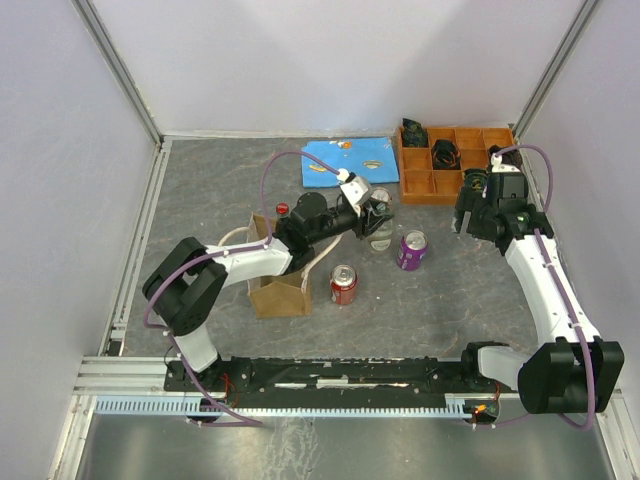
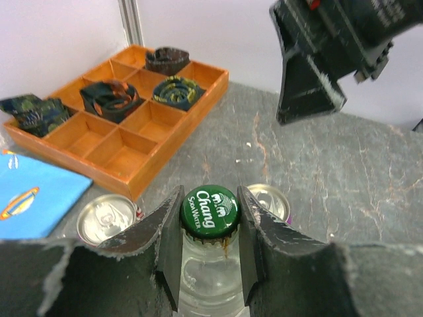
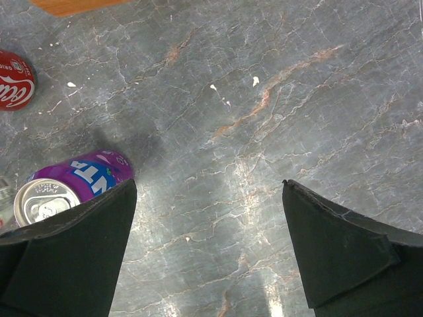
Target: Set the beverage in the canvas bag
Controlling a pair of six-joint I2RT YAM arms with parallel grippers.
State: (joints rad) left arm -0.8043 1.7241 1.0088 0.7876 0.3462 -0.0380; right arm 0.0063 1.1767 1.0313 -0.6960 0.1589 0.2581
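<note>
The beverage, a clear glass bottle (image 2: 209, 264) with a green Chang soda water cap (image 2: 210, 210), is held upright just off the table. My left gripper (image 2: 210, 198) is shut on its neck just under the cap, one finger on each side. From above, the left gripper (image 1: 377, 214) sits over the bottle (image 1: 381, 240) mid-table. The canvas bag (image 1: 277, 285), tan with cream looped handles, stands upright to the left beside the left arm. My right gripper (image 3: 208, 188) hangs open over bare table, right of the bottle in the top view (image 1: 472, 222).
A purple can (image 1: 411, 250) stands just right of the bottle, a red can (image 1: 343, 284) in front of it, and a silver-topped can (image 1: 381, 196) behind it. An orange compartment tray (image 1: 420, 183) and a blue flat pack (image 1: 350, 160) lie at the back.
</note>
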